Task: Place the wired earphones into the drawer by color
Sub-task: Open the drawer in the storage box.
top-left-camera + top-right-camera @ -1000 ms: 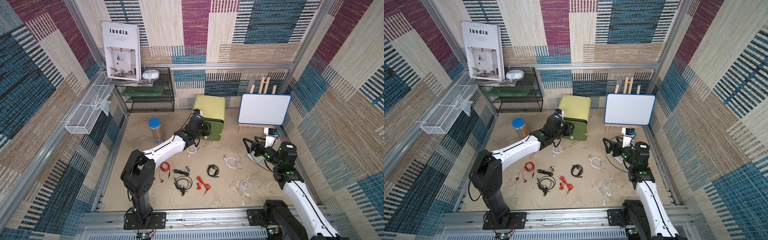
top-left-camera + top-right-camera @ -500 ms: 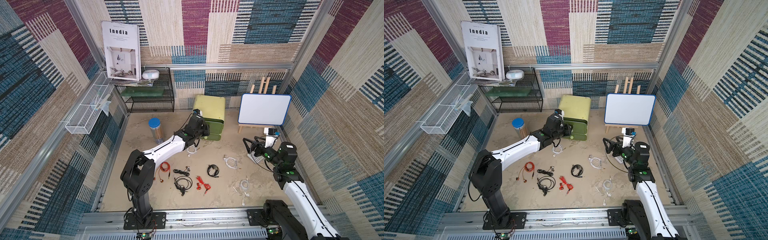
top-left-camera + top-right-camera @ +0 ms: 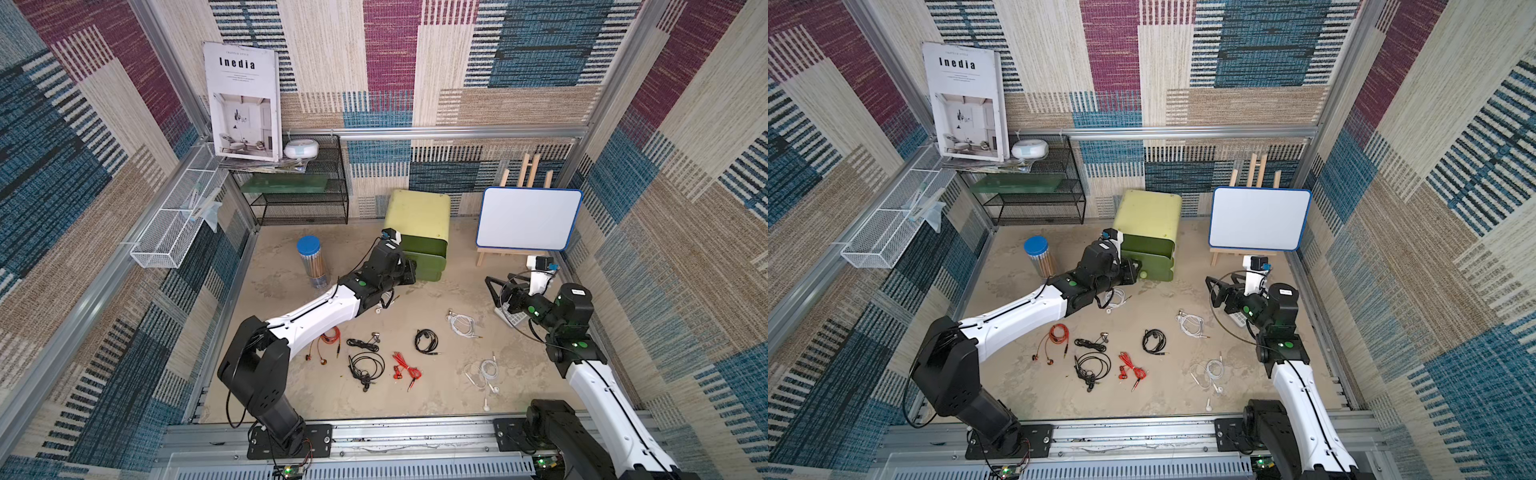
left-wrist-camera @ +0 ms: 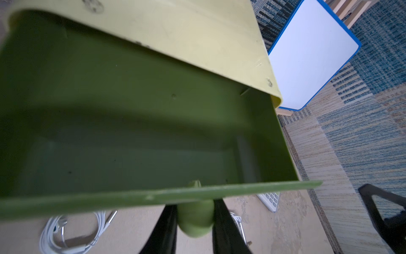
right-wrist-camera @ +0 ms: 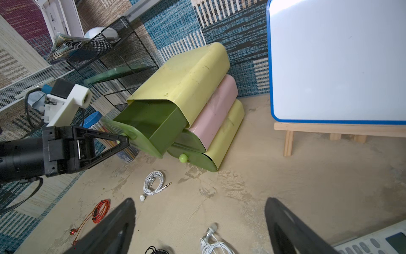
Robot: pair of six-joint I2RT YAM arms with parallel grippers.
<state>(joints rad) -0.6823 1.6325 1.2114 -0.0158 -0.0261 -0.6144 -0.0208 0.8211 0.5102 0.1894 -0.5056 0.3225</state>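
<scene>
Pinching the green knob (image 4: 195, 224) with left gripper (image 4: 195, 205), top drawer (image 4: 241, 189) drawn out towards the fingertips, long axis running from them back into the yellow case (image 4: 197, 44). Just beside those fingers, white earphones (image 4: 72, 233), plug aimed towards the drawers. Right gripper (image 5: 200, 200) spread wide, empty.

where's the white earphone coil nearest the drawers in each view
Top view: white earphones peeking from under the left arm.
Top view: earphones in the same spot.
Left wrist: earphones on the floor beside the gripped knob.
Right wrist: earphones on the floor before the bottom drawer.
Shared landmark: whiteboard.
</scene>
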